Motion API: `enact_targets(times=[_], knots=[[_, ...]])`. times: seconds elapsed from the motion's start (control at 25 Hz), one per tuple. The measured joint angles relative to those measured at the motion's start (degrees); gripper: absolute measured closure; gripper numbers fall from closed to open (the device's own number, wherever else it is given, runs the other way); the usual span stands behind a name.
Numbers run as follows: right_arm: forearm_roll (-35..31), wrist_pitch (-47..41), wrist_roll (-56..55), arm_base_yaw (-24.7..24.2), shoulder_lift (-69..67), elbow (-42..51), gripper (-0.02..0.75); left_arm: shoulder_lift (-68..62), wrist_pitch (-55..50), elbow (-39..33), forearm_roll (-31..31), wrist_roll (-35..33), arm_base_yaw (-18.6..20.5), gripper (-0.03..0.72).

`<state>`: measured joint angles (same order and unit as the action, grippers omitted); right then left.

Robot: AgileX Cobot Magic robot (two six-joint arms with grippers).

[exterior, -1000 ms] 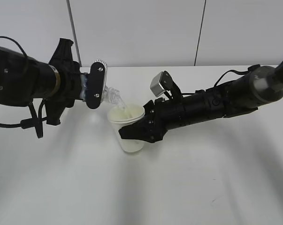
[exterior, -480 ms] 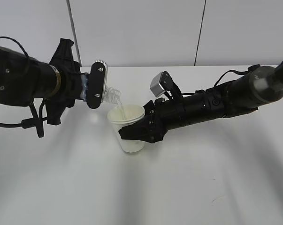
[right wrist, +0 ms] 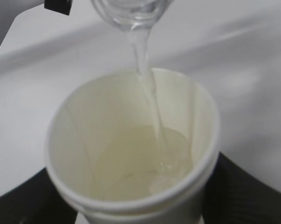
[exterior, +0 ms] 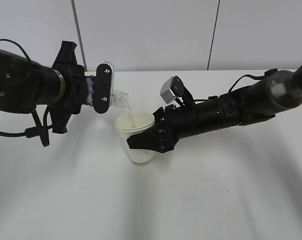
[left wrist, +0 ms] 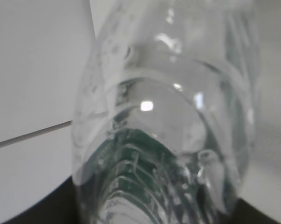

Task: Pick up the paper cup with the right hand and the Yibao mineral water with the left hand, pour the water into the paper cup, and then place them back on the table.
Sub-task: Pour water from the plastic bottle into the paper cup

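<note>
Above the white table (exterior: pixel 201 200), near its middle, the pour is going on. The left hand (exterior: pixel 101 87) is gripping the water bottle (exterior: pixel 119 101) around its body, jaws closed on it, and is holding it tipped over with the open neck pointing down and to the right, just over the cup's rim. The right hand (exterior: pixel 146 141) is clamping the paper cup (exterior: pixel 136 136) by its side wall, holding it upright beneath the bottle's mouth; whether the cup's base is touching the table or hanging just above it is hard to tell from the exterior view. A thin stream of water (right wrist: pixel 147 79) is running from the neck (right wrist: pixel 131 10) into the cup (right wrist: pixel 131 144), landing toward the far side of the inner wall, and a shallow pool is gathering at the bottom, so the cup looks well short of full. In the left wrist view the bottle (left wrist: pixel 163 126) is filling nearly the whole picture, clear plastic with the green label showing through. Judging by this, both pick-ups are done and the pouring step is under way. What seems left is tipping the bottle back upright, then setting both bottle and cup down on the table and letting go.
</note>
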<state>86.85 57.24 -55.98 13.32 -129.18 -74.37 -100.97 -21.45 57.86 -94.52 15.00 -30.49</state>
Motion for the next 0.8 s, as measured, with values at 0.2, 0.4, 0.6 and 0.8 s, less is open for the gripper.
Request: enact_targets(times=[0.2, 0.4, 0.6, 0.8], knots=[[0.0, 0.0, 0.0, 0.0, 0.0, -0.7, 0.206, 0.0, 0.0, 0.0, 0.1, 2.9, 0.0, 0.355], [-0.1, 0.0, -0.3, 0.0, 0.0, -1.6, 0.206, 0.0, 0.0, 0.0, 2.9, 7.5, 0.0, 0.355], [-0.7, 0.0, -0.5, 0.0, 0.0, -1.8, 0.206, 0.0, 0.0, 0.0, 4.5, 16.3, 0.0, 0.355], [-3.2, -1.1, -0.8, 0.1, 0.0, -1.8, 0.206, 0.0, 0.0, 0.0, 4.8, 28.4, 0.0, 0.355]])
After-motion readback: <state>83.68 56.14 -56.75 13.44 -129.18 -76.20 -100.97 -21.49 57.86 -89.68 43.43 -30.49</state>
